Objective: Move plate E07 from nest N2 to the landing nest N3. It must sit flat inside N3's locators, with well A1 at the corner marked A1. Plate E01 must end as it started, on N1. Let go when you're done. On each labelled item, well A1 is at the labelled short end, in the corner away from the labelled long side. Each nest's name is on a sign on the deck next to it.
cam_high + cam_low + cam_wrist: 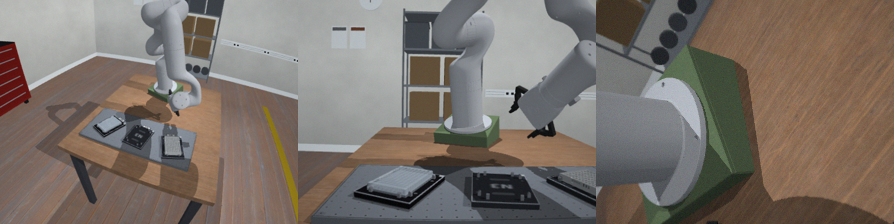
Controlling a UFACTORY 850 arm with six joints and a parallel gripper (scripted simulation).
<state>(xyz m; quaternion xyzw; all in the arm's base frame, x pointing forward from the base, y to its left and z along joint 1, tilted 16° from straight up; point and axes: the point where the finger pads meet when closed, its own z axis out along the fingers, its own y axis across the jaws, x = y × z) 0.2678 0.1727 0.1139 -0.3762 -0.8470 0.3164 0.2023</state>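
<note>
The grey deck (138, 137) carries three black nests. The left nest holds a clear well plate (109, 124), which also shows in the exterior view (400, 180). The middle nest (138, 136) is empty and bears the mark N3, read mirrored (502, 186). The right nest holds a white well plate (172, 146), cut off at the right edge of the exterior view (580, 180). I cannot read the plate labels or the other nests' signs. My gripper (176, 112) (520, 124) hangs open and empty above the table behind the deck, pointing toward the arm's base.
The arm's green base block (165, 89) stands at the back of the table and shows at the left of the wrist view (713, 135). A shelf with boxes (200, 32) stands behind the table. A red cabinet (12, 76) stands at the far left.
</note>
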